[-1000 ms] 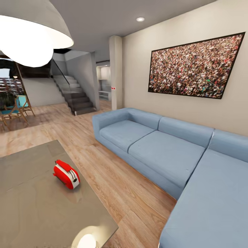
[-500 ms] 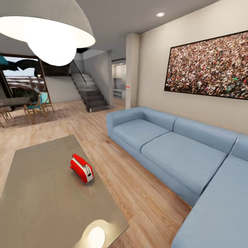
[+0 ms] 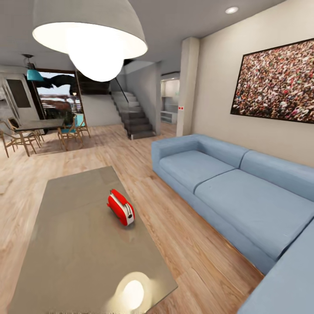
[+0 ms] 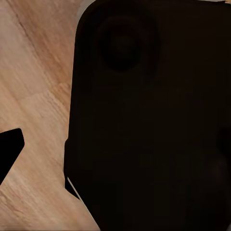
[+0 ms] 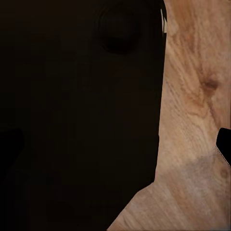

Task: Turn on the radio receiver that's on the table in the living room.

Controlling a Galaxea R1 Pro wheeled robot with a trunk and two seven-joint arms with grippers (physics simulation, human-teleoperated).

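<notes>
1. Head view: grey glossy worktop (image 3: pixel 65 244) is stretching away from the cam, long and low, w/ one seam crossing its far part
2. Red radio receiver (image 3: pixel 121 207) is sitting on that worktop, toward its right edge and approx mid-length, white band running along its middle; it's lying at an angle to the worktop's edges
3. Bright round reflection (image 3: pixel 131 293) is glowing on the near end of the worktop, under the big white dome pendant lamp (image 3: pixel 89 35) hanging top left
4. Light wood plank floor (image 3: pixel 174 235) is running btw the worktop and the light blue sofa (image 3: pixel 226 187), which is wrapping round the right side along the wall
5. Framed crowd picture (image 3: pixel 279 83) is hanging on the wall above the sofa
6. Background: stairs (image 3: pixel 135 117) are rising at centre; dining table w/ chairs (image 3: pixel 26 135) is standing far left by a window
7. Wrist views: dark robot body is blocking most of each pic, plank floor showing beside it; can't tell how either end effector is set, left or right
</notes>
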